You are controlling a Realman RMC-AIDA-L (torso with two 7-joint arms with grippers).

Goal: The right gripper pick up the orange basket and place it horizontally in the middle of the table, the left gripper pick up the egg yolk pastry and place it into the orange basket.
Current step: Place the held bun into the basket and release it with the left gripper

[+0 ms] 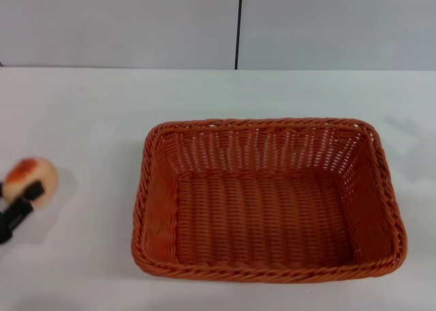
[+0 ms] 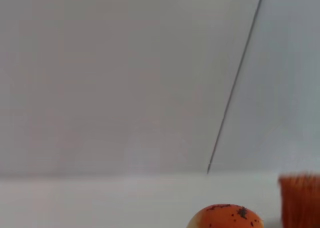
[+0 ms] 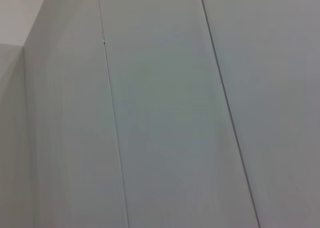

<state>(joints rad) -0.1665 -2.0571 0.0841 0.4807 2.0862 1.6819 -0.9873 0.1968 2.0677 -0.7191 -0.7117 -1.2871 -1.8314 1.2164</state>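
The left claw sits at the left edge of the head view with its black fingers clamped on the egg yolk pastry, glazed top up; a shadow on the desk beside it suggests the pastry is held just off the surface, though that is hard to confirm. To its right, well apart, the orange basket lies lengthwise across the middle of the desk, upright and with nothing in it. The right claw is out of sight; its wrist camera faces only bare wall panels. So the basket step looks done and the pastry is grasped; carrying it over the rim and letting go inside remains.
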